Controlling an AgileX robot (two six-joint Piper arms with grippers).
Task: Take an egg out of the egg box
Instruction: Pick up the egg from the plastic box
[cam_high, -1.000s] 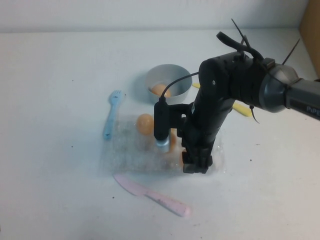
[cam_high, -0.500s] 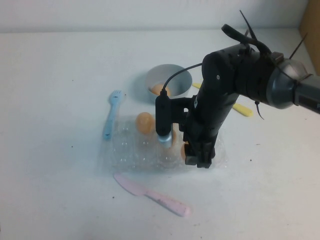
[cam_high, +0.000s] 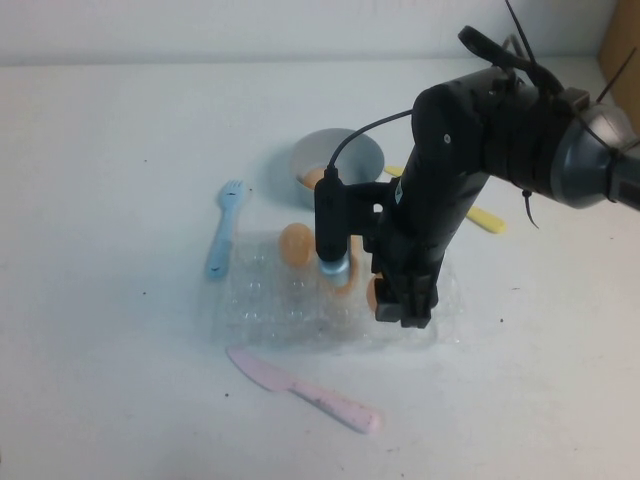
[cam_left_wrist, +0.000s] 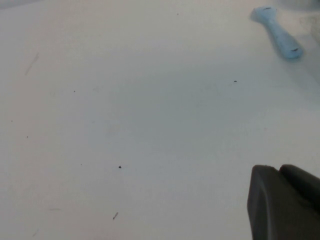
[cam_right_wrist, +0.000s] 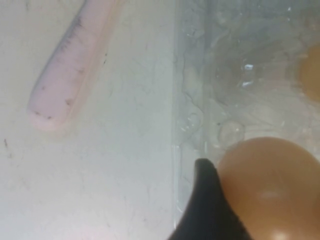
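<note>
My right gripper (cam_high: 400, 302) is shut on an orange-tan egg (cam_high: 372, 292) and holds it just above the right end of the clear plastic egg box (cam_high: 265, 312). In the right wrist view the egg (cam_right_wrist: 272, 182) sits against one black finger (cam_right_wrist: 207, 205), with the egg box (cam_right_wrist: 235, 60) below. Two more eggs (cam_high: 294, 243) (cam_high: 343, 280) sit in the box, partly hidden by the arm. My left gripper (cam_left_wrist: 281, 172) is shut and empty over bare table; it does not show in the high view.
A grey-blue bowl (cam_high: 350, 152) holding one egg (cam_high: 314, 178) stands behind the box. A blue fork (cam_high: 222, 235) lies left of the box and a pink knife (cam_high: 305, 390) in front of it. A yellow utensil (cam_high: 486, 219) lies to the right.
My right gripper has lifted from the box's right end with an egg in it, rising and shifting slightly right. The box and the eggs still in it have shifted slightly right.
</note>
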